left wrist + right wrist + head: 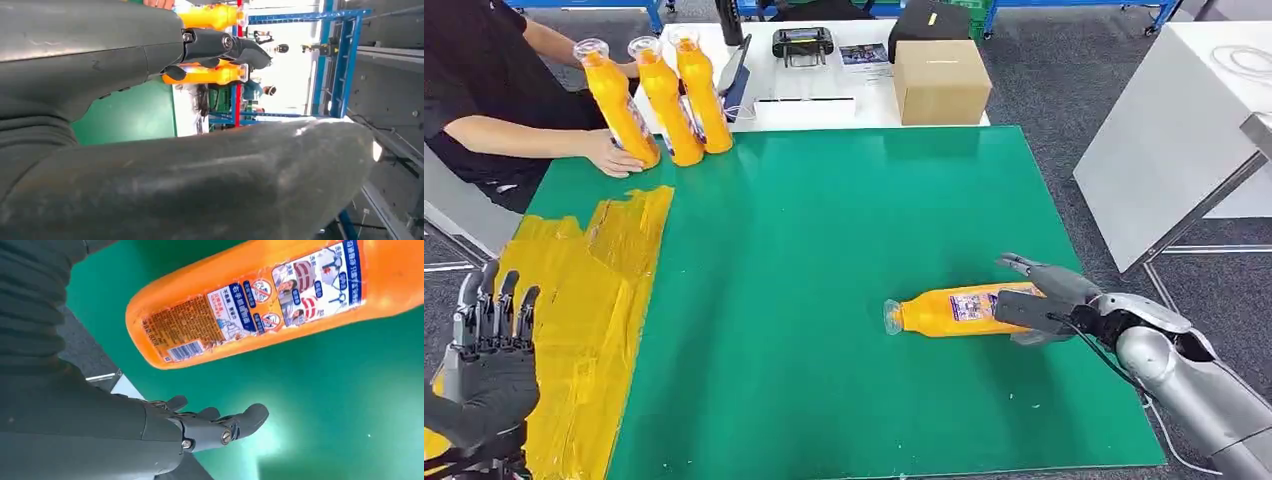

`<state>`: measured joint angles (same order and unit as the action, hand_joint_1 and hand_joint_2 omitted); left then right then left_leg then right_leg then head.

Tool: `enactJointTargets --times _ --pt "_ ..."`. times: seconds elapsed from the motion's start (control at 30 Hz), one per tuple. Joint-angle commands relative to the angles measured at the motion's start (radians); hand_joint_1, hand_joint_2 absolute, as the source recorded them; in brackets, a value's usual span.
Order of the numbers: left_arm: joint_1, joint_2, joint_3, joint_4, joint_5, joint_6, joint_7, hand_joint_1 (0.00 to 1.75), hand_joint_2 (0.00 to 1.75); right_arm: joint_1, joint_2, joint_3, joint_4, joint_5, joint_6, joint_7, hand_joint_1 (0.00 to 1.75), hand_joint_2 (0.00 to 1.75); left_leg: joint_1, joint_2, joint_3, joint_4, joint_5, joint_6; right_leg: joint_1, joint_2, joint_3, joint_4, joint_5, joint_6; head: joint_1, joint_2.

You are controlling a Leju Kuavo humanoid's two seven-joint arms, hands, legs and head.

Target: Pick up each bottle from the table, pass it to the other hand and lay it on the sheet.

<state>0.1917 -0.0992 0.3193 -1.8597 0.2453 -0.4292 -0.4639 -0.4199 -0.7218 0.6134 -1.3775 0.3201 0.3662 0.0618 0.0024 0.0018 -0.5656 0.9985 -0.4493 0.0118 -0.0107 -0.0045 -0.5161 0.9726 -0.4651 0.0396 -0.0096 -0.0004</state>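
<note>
Over the green worktop (824, 300) the right robot hand (1044, 300) hovers fingers apart above the lying orange plastic bottle (949, 310), not gripping; the left robot hand (489, 350) hovers fingers spread over the yellow crinkled sheet (594, 300).

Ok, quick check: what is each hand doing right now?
Left hand: open, fingers up, holding nothing, above the yellow plastic sheet.
Right hand: open above the lying orange plastic bottle, not gripping.
</note>
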Motion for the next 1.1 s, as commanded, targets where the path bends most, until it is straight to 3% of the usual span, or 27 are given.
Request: enactJointTargets --times 0.03,0.5,0.77,0.97,1.0,1.03,1.1 --pt "-0.032 0.021 -0.026 0.067 0.007 0.007 0.010 0.00 0.00 -0.077 0.030 0.105 0.095 0.001 0.001 0.003 0.00 1.75 0.000 0.001 0.002 -0.001 0.000 0.000 0.000 0.001 0.002 -0.001 0.000 -0.001 0.000 0.000" --pt "-0.053 0.031 -0.057 0.095 0.016 0.012 0.013 0.00 0.00 -0.117 0.081 0.218 0.229 0.040 -0.009 0.001 0.00 1.75 0.001 0.001 0.003 -0.001 0.000 0.000 0.001 0.002 0.002 -0.002 0.001 -0.001 0.000 0.000" --pt "-0.057 0.030 -0.060 0.100 0.018 0.011 0.012 0.00 0.00 -0.112 0.079 0.232 0.240 0.049 -0.008 -0.001 0.00 1.75 0.001 0.001 0.003 -0.001 0.000 -0.001 0.001 0.001 0.002 -0.002 0.001 -0.001 0.000 0.000" --pt "-0.091 0.028 -0.097 0.134 0.008 0.024 0.019 0.00 0.00 -0.097 0.040 0.318 0.272 0.093 0.031 -0.003 0.00 1.75 0.001 -0.001 0.003 -0.002 0.000 -0.001 0.001 -0.001 0.003 -0.003 0.001 -0.001 0.000 0.000" --pt "-0.095 0.030 -0.103 0.138 0.007 0.029 0.019 0.00 0.00 -0.094 0.035 0.323 0.272 0.093 0.029 -0.003 1.50 1.75 0.001 -0.002 0.002 -0.001 0.000 0.000 0.001 -0.002 0.003 -0.002 0.000 -0.001 0.000 0.000" --pt "-0.098 0.033 -0.110 0.139 0.008 0.037 0.017 0.00 0.00 -0.095 0.030 0.333 0.271 0.093 0.029 -0.004 1.75 1.75 0.001 -0.002 0.003 -0.002 0.000 0.000 0.001 -0.002 0.004 -0.003 0.000 -0.001 -0.001 0.000" --pt "-0.101 0.036 -0.114 0.143 0.010 0.043 0.016 0.00 0.00 -0.099 0.028 0.341 0.273 0.085 0.037 -0.005 1.75 1.75 0.001 -0.002 0.003 -0.001 0.000 0.000 0.001 -0.002 0.004 -0.003 0.000 -0.001 0.000 0.000"
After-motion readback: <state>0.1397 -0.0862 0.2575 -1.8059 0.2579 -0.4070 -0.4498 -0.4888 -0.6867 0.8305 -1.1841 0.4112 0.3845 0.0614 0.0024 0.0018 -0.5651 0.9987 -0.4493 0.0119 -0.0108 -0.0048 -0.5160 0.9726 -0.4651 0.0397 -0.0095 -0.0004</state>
